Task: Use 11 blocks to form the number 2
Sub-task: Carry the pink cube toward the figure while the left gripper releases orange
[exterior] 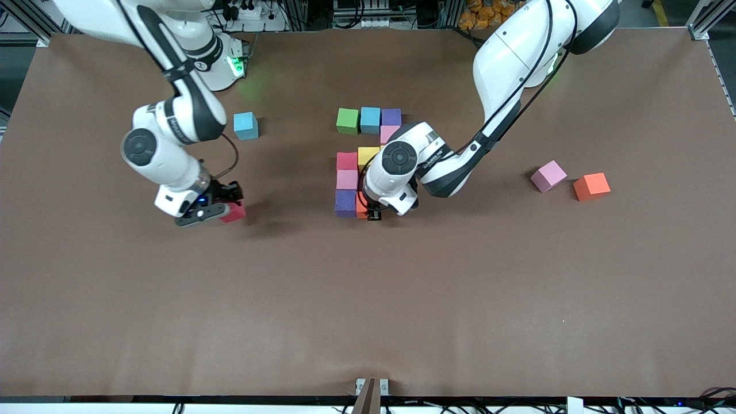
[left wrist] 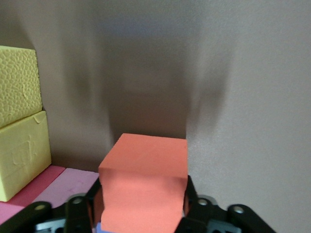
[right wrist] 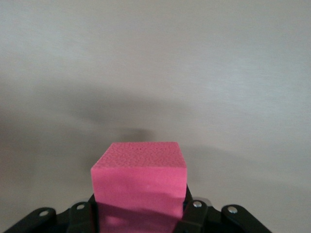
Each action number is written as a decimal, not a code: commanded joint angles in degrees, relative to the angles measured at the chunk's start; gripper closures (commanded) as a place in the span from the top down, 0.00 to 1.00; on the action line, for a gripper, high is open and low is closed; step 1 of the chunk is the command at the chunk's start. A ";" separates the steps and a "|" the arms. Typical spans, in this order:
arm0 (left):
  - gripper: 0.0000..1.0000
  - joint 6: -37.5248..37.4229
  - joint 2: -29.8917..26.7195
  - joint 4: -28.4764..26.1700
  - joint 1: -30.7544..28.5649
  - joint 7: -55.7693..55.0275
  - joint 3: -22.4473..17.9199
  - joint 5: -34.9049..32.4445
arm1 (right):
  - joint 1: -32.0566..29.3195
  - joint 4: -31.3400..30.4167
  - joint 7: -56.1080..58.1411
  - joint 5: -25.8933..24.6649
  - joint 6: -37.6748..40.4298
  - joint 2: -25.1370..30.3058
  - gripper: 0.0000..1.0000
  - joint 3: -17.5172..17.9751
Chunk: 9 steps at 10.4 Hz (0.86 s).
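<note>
The partial number 2 lies mid-table: green (exterior: 347, 121), blue (exterior: 370, 119) and purple (exterior: 391, 117) blocks in a row, then pink (exterior: 388, 133), yellow (exterior: 368, 155), red (exterior: 347, 161), pink (exterior: 347, 179) and purple (exterior: 345, 202). An orange block (exterior: 361, 208) (left wrist: 143, 170) sits on the table beside that last purple one. My left gripper (exterior: 372, 215) (left wrist: 143, 208) straddles it, just over half open. Toward the right arm's end, my right gripper (exterior: 225, 210) (right wrist: 138, 213) is up above the table, shut on a deep pink block (exterior: 234, 213) (right wrist: 139, 177).
Loose blocks lie apart from the figure: a blue one (exterior: 246, 125) near the right arm's base, and a pink one (exterior: 548, 175) beside an orange one (exterior: 591, 186) toward the left arm's end. Two yellow faces (left wrist: 19, 121) show beside the left gripper.
</note>
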<state>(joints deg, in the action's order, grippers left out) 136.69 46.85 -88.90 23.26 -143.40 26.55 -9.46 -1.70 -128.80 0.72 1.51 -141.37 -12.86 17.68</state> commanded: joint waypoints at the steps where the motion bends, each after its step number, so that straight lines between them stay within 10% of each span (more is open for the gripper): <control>1: 1.00 0.86 -0.18 -0.22 0.56 0.67 -0.36 0.23 | 2.04 0.83 -2.75 0.69 1.28 0.21 0.58 -0.28; 9: 1.00 -7.56 -9.83 0.05 -6.62 4.51 4.28 0.85 | 6.70 2.40 -9.58 1.30 2.41 0.91 0.53 0.42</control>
<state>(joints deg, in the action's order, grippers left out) 132.60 40.81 -87.45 19.77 -142.04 28.48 -9.46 3.75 -127.33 -6.77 1.74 -140.66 -12.82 17.89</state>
